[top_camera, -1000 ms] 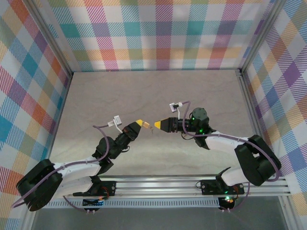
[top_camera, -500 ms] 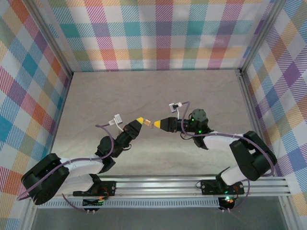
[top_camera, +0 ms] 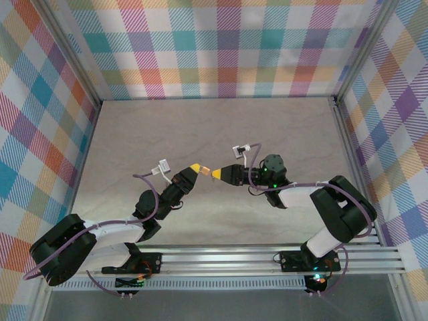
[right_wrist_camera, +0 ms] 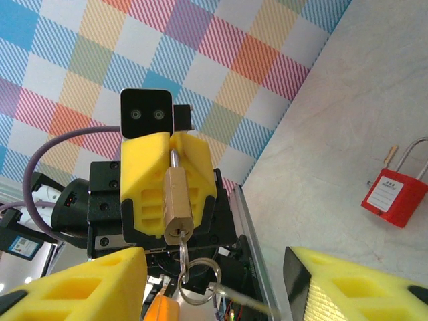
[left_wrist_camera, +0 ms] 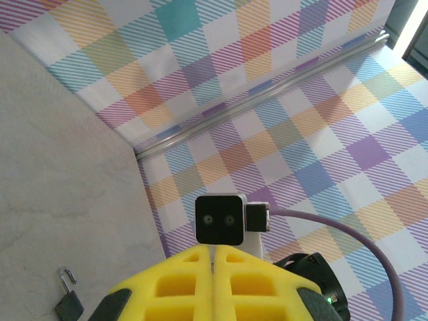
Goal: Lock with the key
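We find the left end effector point(right_wrist_camera: 172, 175) pressed onto a rectangular brass padlock point(right_wrist_camera: 177, 212) between recessed yellow pads point(right_wrist_camera: 144, 174), its wire key ring point(right_wrist_camera: 198, 274) dangling between the spread right end effector point(right_wrist_camera: 214, 284) fingers, where a thin shaft point(right_wrist_camera: 235, 298), possibly the key, is hard to make out.

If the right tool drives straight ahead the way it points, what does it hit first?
Most likely the brass padlock pinched in the left tool. Its key ring hangs lowest, already inside the open right tool. Depth is unclear, so the ring may touch first.
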Controlling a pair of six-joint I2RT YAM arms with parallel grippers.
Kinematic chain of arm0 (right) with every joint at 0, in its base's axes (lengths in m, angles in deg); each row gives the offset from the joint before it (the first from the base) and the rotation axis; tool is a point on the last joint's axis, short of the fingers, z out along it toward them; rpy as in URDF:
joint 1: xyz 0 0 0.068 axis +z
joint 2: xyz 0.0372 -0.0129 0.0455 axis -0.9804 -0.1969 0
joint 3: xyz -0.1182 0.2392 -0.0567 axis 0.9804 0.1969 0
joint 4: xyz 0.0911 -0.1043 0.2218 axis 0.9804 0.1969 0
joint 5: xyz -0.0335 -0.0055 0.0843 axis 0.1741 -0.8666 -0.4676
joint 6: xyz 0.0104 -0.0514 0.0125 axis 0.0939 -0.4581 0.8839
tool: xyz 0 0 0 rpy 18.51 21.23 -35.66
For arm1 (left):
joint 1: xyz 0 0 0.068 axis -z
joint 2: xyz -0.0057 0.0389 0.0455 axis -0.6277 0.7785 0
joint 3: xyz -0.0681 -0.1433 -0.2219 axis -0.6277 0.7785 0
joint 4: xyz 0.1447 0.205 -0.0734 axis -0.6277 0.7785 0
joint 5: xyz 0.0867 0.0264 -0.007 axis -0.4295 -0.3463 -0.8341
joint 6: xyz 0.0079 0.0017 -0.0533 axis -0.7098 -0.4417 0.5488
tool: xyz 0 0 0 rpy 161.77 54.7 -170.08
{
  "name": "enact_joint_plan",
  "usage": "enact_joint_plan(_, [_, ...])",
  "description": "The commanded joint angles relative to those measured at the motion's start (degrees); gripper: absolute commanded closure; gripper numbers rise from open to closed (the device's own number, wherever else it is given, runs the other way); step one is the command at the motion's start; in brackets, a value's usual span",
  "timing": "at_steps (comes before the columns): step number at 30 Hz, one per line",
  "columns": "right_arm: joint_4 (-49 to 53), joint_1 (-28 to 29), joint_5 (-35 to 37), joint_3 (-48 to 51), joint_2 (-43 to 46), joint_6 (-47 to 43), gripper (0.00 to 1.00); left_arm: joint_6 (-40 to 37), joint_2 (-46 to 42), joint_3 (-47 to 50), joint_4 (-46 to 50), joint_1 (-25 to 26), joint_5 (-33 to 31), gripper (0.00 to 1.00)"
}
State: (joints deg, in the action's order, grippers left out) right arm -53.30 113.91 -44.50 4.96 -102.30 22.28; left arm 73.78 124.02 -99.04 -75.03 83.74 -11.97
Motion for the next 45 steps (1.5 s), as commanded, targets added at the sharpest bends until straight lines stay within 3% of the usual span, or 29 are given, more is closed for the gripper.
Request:
enact_joint_plan(1, [-3.95,1.02,0.65,-0.26,-0.85,-0.22,0.45,0.03,-0.12,-1.06,-4.5,-0.23,-0.99,1.0])
enact_joint_plan(7, [-12.88,1.38,1.76,0.67,-4.36,3.98,0.49,-0.06,-0.31,-0.84,-4.55,-0.22,-1.2,1.0])
enact_joint_plan(33, [-12.96,1.86,4.43,0.21,-2.94,2.16,0.74,0.16,-0.89,-0.13,-4.41,-0.21,-1.85,1.0])
enact_joint_plan(45, [-12.96,2.6,4.25,0.27,-2.62,1.91,0.77,0.72,0.0,-0.46,-4.41,-0.24,-2.14,1.0])
